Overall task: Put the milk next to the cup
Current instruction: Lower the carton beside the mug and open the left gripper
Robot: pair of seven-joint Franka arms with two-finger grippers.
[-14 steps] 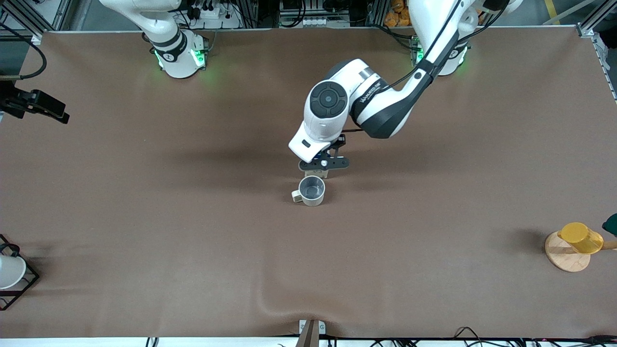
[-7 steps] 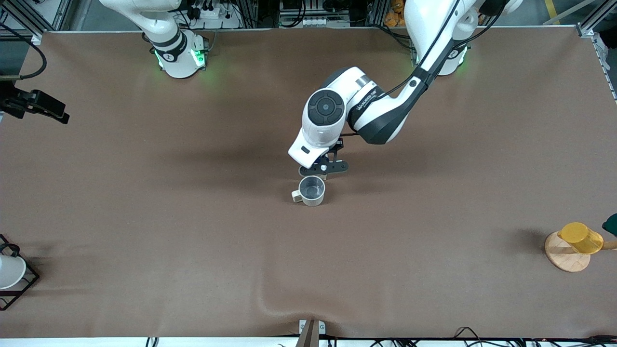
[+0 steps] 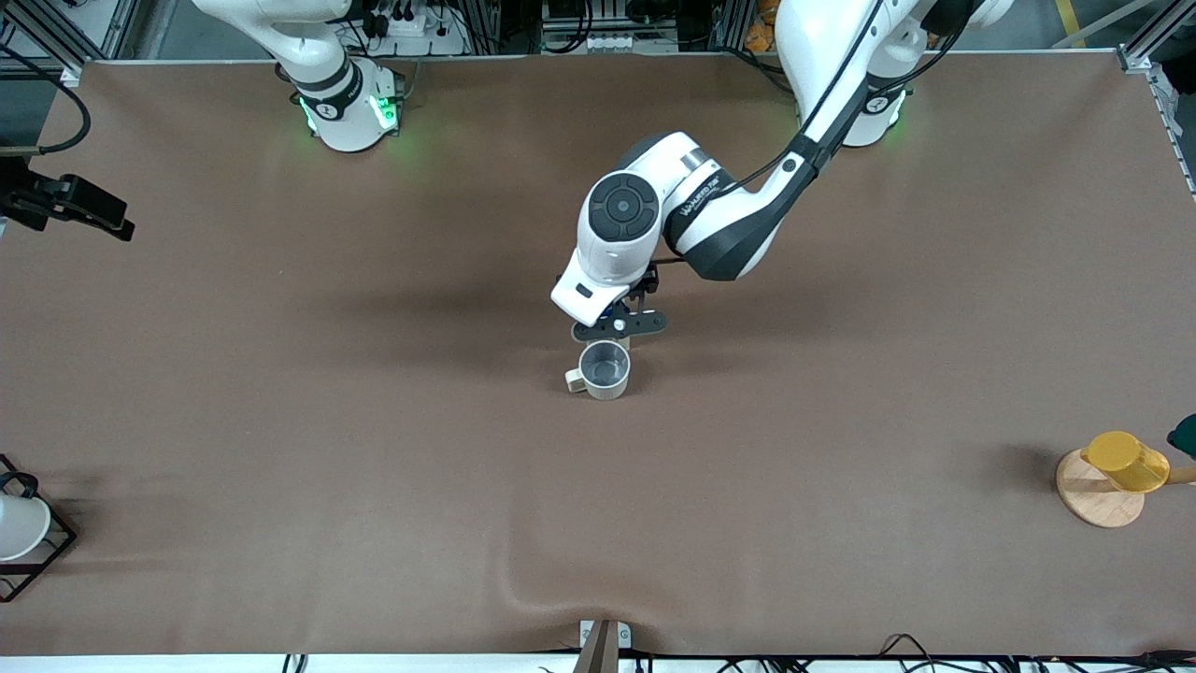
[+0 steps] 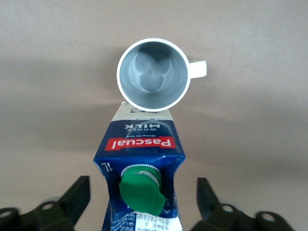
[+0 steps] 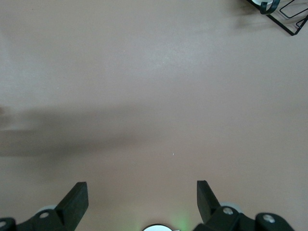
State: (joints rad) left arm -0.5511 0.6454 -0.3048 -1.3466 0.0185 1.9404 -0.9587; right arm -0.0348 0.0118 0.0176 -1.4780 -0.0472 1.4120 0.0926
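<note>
The milk [image 4: 139,159], a dark blue carton with a green cap and red label, stands upright on the table, touching or almost touching the off-white cup [image 4: 153,73]. In the front view the cup [image 3: 604,370] sits mid-table, and the carton is almost hidden under my left gripper [image 3: 619,324], just farther from the front camera than the cup. My left gripper [image 4: 143,192] is open over the carton, with its fingers [image 4: 77,195] apart from the carton's sides. My right gripper [image 5: 142,192] is open and empty over bare table, and the arm waits.
A yellow cup [image 3: 1126,461] lies on a round wooden stand [image 3: 1095,495] at the left arm's end. A white cup in a black wire frame [image 3: 23,533] stands at the right arm's end, near the front camera. My open right gripper juts in at that end.
My left arm has shifted slightly toward the right arm's end. The milk and the cup stay where they were.
</note>
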